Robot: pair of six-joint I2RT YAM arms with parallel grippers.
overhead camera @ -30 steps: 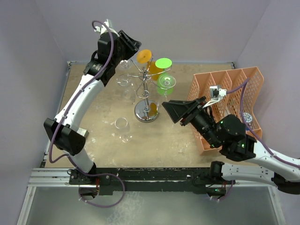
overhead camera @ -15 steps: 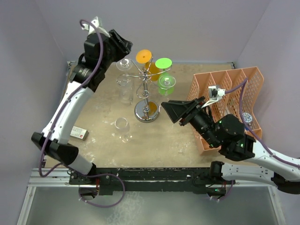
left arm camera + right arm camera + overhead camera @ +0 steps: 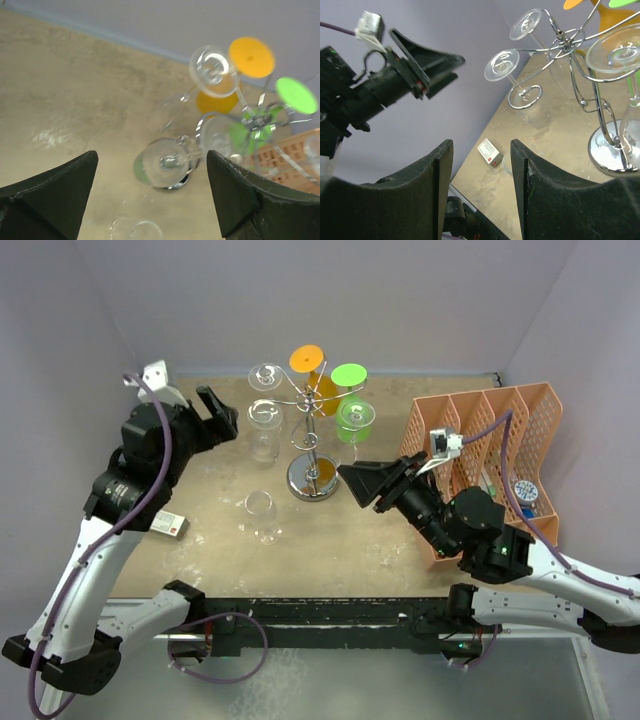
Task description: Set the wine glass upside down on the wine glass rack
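The beige tabletop (image 3: 330, 530) carries an orange plastic lattice organiser (image 3: 480, 440) on the right and the shiny silver wire wine glass rack (image 3: 308, 440) in the middle. The left gripper (image 3: 218, 415) hangs left of the rack, jaws wide and empty. The right gripper (image 3: 352, 487), near the rack's round base, has its jaws apart and holds nothing. A clear wine glass (image 3: 264, 416) hangs upside down on a left rack arm, so this placing looks done. Another clear glass (image 3: 260, 512) rests on the tabletop, perhaps left to do.

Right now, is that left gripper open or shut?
Open: the left gripper shows its fingers far apart, gripping nothing.
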